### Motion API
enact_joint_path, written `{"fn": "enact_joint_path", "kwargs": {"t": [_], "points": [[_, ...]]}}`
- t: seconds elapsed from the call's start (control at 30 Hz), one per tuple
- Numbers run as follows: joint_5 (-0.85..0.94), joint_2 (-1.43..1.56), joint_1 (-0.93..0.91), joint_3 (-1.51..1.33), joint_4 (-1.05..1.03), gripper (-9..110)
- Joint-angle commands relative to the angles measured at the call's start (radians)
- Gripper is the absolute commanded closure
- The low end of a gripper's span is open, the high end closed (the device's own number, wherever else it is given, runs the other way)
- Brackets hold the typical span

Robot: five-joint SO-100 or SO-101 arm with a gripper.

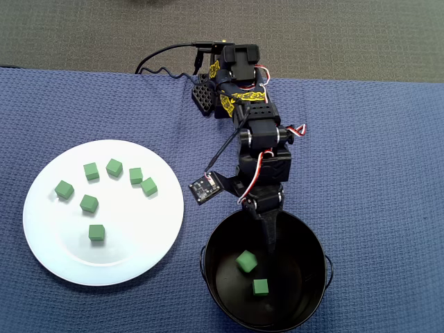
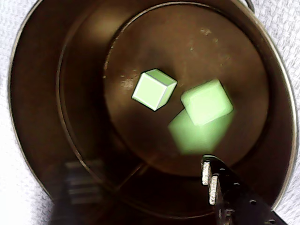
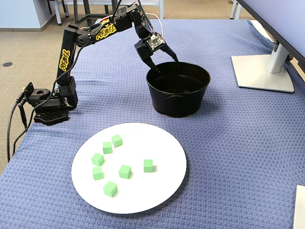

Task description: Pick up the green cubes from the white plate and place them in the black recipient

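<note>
Over black pot (image 1: 229, 305), arm's pincer (image 3: 165, 63) hangs at rim, fingers apart, nothing between them. One green cube lies on pot floor, sharp in wrist view, other still falling, blurred beside it. Seven green cubes remain scattered on white plate (image 1: 48, 250), which sits on blue-cloth bench, well apart from pincer and to pot's left in overhead view. Judgement: next reach must swing away from pot toward plate; nearest cube (image 1: 148, 186) lies at plate's pot-side edge.
</note>
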State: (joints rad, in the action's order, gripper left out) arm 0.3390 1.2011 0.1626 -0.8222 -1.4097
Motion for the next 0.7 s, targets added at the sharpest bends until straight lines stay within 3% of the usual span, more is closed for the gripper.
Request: {"fn": "enact_joint_path", "kwargs": {"t": [0.0,0.27,0.67], "points": [[0.058,0.158,-0.064,-0.038,0.0,69],[0.169,0.526,-0.353,-0.436,0.06,98],[0.414,0.431,-0.686,-0.643,0.229,101]]}}
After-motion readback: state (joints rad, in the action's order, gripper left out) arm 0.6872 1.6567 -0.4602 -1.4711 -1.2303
